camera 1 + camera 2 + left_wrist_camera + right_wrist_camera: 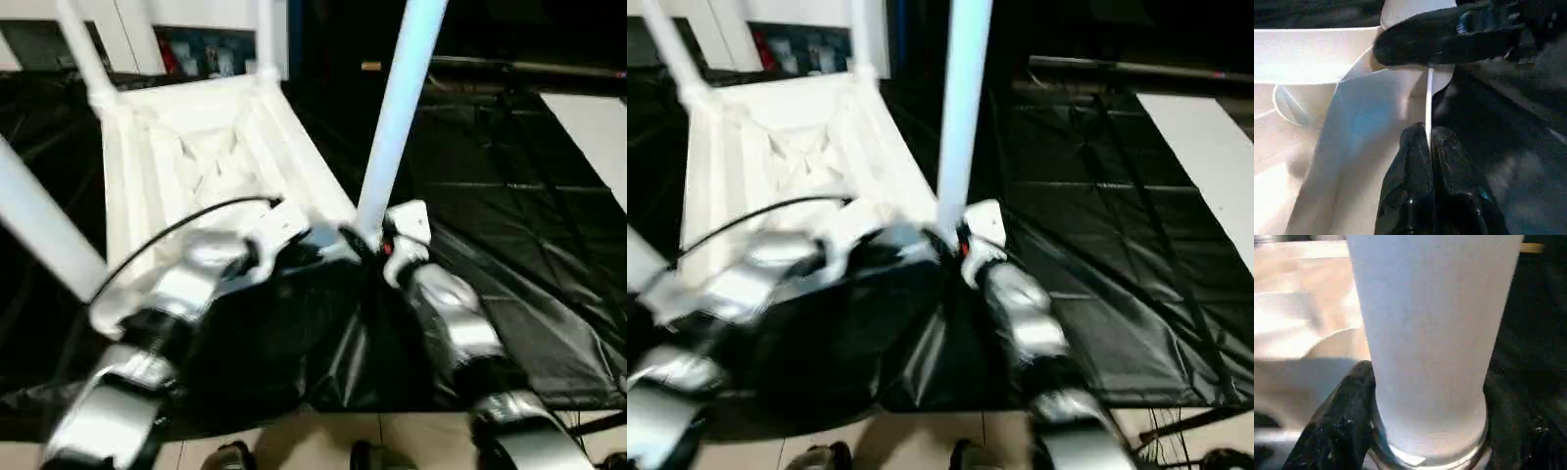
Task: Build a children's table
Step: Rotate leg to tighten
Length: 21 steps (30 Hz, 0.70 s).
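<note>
The children's table lies upside down, its white tabletop (211,147) showing the ribbed underside. Legs stand up from its corners: far left (83,49), far right (265,34), near left (39,225) and near right (397,117). My right gripper (1428,377) is shut around the base of the near right leg (1430,333), one black finger (1347,431) on each side, just above the socket. Beside that corner, my left gripper (1428,134) is shut on the tabletop's thin rim (1429,98). Both grippers meet at the near right corner (353,240).
A crumpled black sheet (509,245) covers the worktable under and around the table. A flat white board (598,137) lies at the far right. A white cabinet (196,49) stands behind the tabletop. A black cable (176,225) arcs over my left forearm.
</note>
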Available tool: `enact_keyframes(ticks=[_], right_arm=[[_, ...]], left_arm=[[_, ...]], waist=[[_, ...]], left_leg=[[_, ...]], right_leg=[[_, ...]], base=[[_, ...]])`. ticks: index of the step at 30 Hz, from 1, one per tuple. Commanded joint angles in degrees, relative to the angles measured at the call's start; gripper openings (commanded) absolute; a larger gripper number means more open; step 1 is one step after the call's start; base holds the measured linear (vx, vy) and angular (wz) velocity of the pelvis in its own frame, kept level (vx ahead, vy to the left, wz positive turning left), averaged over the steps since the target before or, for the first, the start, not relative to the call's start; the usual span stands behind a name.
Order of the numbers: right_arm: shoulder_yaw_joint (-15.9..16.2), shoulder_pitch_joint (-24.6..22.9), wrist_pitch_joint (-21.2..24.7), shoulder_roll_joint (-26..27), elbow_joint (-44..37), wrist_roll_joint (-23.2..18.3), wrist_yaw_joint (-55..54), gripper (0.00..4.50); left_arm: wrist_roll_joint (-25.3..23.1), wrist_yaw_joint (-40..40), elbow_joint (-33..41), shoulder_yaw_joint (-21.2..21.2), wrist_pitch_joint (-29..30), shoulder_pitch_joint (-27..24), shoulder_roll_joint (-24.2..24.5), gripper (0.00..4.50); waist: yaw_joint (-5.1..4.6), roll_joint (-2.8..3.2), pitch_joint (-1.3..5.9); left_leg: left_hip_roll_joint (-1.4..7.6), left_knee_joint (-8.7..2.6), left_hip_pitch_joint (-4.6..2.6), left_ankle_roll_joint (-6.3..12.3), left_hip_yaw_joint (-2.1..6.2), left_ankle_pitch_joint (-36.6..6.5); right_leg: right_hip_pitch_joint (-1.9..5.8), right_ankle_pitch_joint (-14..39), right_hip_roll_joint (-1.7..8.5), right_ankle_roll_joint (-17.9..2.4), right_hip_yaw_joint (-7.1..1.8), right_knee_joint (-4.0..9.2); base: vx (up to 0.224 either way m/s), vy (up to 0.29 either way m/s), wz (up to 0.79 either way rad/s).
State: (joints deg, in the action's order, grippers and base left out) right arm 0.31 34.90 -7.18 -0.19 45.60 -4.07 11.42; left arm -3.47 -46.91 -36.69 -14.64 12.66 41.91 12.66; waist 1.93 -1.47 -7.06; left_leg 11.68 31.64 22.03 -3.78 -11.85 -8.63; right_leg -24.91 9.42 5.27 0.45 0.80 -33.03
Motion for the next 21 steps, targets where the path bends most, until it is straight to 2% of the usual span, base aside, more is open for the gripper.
enact_keyframes(ticks=[1, 3, 4, 6, 8, 10, 12, 13, 15, 17, 18, 19, 21], right_arm=[[0.25, -0.3, 2.37, 3.43, 4.68, -0.2, -2.51, 2.67], [0.49, 0.08, 2.15, 4.57, 5.15, -0.56, -1.24, 2.67], [1.75, -0.01, -0.31, 5.49, 4.38, -0.25, 1.91, 2.67], [2.01, -0.36, -3.0, 5.81, 3.25, -0.68, 4.12, 3.23], [2.44, -0.65, -4.43, 5.2, 2.16, -0.91, 6.32, 3.37], [2.48, -0.89, -4.85, 3.98, 0.91, -0.8, 6.97, 3.44], [1.77, -0.83, -4.21, 2.77, -0.01, -1.34, 7.49, 3.7], [1.2, -1.0, -2.76, 1.65, -1.26, -3.03, 11.28, 3.8], [1.45, -1.27, -2.29, 0.72, -2.16, -3.43, 13.72, 3.8], [2.46, -2.82, -1.65, -3.06, -5.41, -4.78, 22.41, 3.8], [3.13, -3.95, -1.32, -5.49, -7.59, -6.01, 27.83, 3.8], [3.48, -4.69, -1.12, -6.88, -8.99, -6.7, 31.09, 3.8], [3.88, -5.32, -0.92, -8.1, -10.15, -7.18, 33.83, 3.8]], left_arm=[[-1.49, 5.5, -5.88, -1.29, 1.93, -0.97, -2.62, 0.0], [-1.83, 6.06, -6.59, -1.36, 2.13, -0.57, -3.0, 0.0], [-2.1, 5.74, -6.87, -1.51, 2.73, -0.23, -3.09, 0.0], [-2.4, 5.39, -6.89, -1.61, 2.95, -0.1, -2.85, 0.0], [-2.41, 3.95, -6.48, -1.79, 3.12, -0.34, -2.2, 0.0], [-2.42, 2.23, -5.75, -2.09, 3.11, -0.85, -1.3, 0.0], [-2.37, 0.21, -4.93, -2.44, 3.39, -1.45, -0.36, 0.0], [-2.4, -1.97, -3.87, -2.97, 3.29, -2.11, 0.73, 0.0], [-2.38, -3.23, -3.15, -3.28, 3.29, -2.5, 1.38, 0.0], [-1.29, -8.25, 0.26, -4.1, 3.15, -4.23, 3.72, 0.0], [-0.43, -12.12, 2.4, -4.83, 2.77, -5.42, 5.49, 0.0], [0.1, -14.54, 3.76, -5.31, 2.53, -6.19, 6.63, 0.0], [0.47, -16.46, 4.78, -5.72, 2.21, -6.79, 7.63, 0.0]], waist=[[-0.38, -0.33, 2.57], [-0.37, -0.27, 2.55], [-0.29, -0.22, 2.49], [-0.26, -0.4, 2.55], [-0.13, -0.57, 2.55], [-0.3, -0.69, 2.63], [-0.37, -0.64, 2.5], [-0.47, -0.69, 2.46], [-0.51, -0.67, 2.52], [-0.37, -0.68, 2.5], [-0.32, -0.65, 2.61], [-0.22, -0.62, 2.72], [-0.22, -0.56, 2.92]], left_leg=[[0.57, -4.39, -1.48, -1.0, 1.11, -25.61], [0.55, -4.42, -1.52, -0.72, 1.15, -26.34], [0.65, -4.55, -1.45, -0.59, 1.18, -27.04], [0.68, -4.56, -1.41, -0.51, 1.22, -27.57], [0.72, -4.56, -1.19, 0.18, 1.18, -26.86], [0.66, -4.75, -0.48, 0.33, 1.42, -25.52], [0.73, -4.78, -0.68, 0.39, 1.42, -25.91], [0.78, -4.85, -0.61, 0.43, 1.52, -25.89], [0.83, -4.82, -0.55, 0.54, 1.48, -25.53], [0.95, -4.81, -0.57, 1.04, 1.35, -24.58], [1.03, -4.79, -0.22, 1.45, 1.31, -22.63], [1.08, -4.62, -0.17, 2.28, 1.17, -21.0], [1.15, -4.38, -0.24, 3.0, 0.95, -19.15]], right_leg=[[0.67, 30.99, 1.52, -4.45, -0.9, 5.32], [0.61, 30.97, 1.51, -4.26, -0.92, 5.42], [0.57, 30.35, 1.54, -4.17, -0.92, 5.49], [0.59, 30.47, 1.57, -4.07, -0.91, 5.51], [0.72, 29.87, 1.71, -4.35, -1.0, 5.45], [1.31, 29.94, 1.8, -4.26, -0.85, 5.25], [0.99, 31.04, 1.78, -4.2, -0.9, 5.44], [1.12, 30.95, 1.81, -4.37, -0.91, 5.43], [1.14, 30.12, 1.8, -4.72, -0.97, 5.34], [1.3, 27.72, 1.71, -5.65, -1.04, 5.2], [1.74, 24.81, 1.74, -6.52, -1.09, 4.81], [2.01, 21.43, 1.63, -7.53, -1.14, 4.52], [2.03, 17.57, 1.54, -9.13, -1.19, 4.09]], base=[[0.0, 0.0, 0.0], [0.0, 0.0, 0.0], [0.0, 0.0, 0.0], [0.0, 0.0, 0.0], [0.0, 0.0, 0.0], [0.0, 0.0, 0.0], [0.0, 0.0, 0.0], [0.0, 0.0, 0.0], [0.0, 0.0, 0.0], [0.0, 0.0, 0.0], [0.0, 0.0, 0.0], [0.0, 0.0, 0.0], [0.07, -0.004, 0.0]])
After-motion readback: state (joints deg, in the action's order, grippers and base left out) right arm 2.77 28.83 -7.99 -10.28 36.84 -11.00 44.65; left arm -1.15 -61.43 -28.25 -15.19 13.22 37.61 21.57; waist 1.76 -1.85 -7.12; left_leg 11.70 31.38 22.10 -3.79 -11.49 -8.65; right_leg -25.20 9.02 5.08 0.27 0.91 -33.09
